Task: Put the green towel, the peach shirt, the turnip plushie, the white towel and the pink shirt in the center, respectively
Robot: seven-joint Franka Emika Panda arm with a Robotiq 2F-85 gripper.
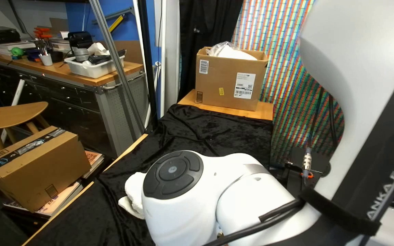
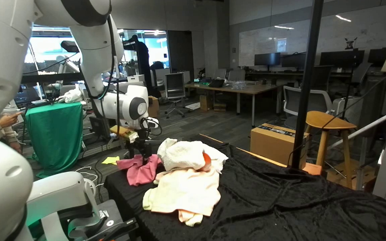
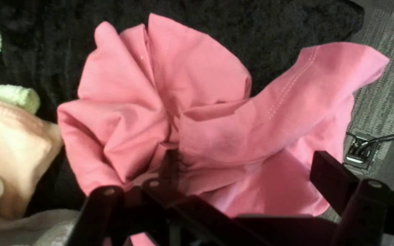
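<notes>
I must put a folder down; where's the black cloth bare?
The black cloth is bare right of the peach shirt in an exterior view, and towards the labelled box. Crowded: around that shirt, with the white towel, turnip plushie and pink shirt, the open hand at the last.

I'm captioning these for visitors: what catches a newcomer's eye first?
Probably the bright pink shirt, crumpled near the edge of the black cloth, the open fingers right at it. Beside it in an exterior view, a white towel lies partly over the peach shirt, an orange toy peeking out alongside. The white arm fills much of an exterior view.
</notes>
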